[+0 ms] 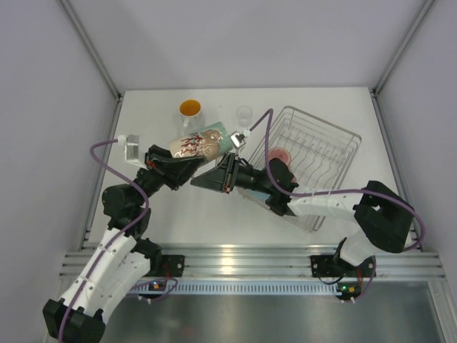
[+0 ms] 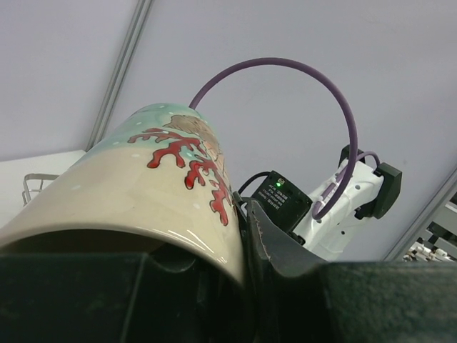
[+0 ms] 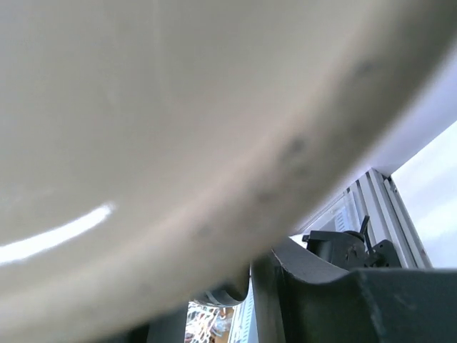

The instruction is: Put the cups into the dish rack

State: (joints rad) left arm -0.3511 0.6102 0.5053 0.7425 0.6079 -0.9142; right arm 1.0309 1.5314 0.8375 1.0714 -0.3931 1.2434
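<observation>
The cream patterned mug with red coral print hangs on its side above the table, left of the dish rack. My left gripper is shut on the wall at its open end; in the left wrist view the mug fills the left half, its wall pinched between the fingers of my left gripper. My right gripper sits at the mug's other end. In the right wrist view the mug covers nearly everything, its edge dipping between the fingers of my right gripper; contact is unclear.
An orange-inside mug and a small clear glass stand on the table at the back. A pink cup sits inside the rack. The right arm stretches across the rack's near left corner.
</observation>
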